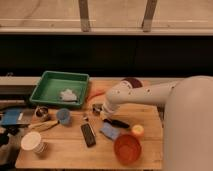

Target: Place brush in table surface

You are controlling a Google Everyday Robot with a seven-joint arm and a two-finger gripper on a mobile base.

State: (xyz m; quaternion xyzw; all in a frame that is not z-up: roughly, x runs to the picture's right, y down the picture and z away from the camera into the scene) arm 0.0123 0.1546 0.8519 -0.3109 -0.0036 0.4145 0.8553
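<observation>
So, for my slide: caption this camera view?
Robot's shut gripper low over the table surface, near the black-handled brush.

No text, label, brand, number or sign can be read on anything here. The flat blue item (12,118) far to the left of the jaws, the white cup (33,142) to their lower left and the black bar (88,135) just below them are all too blurred to show any print. The jaws stand closed, low over the worktop (65,152), at the tip of the white arm (140,95).
</observation>
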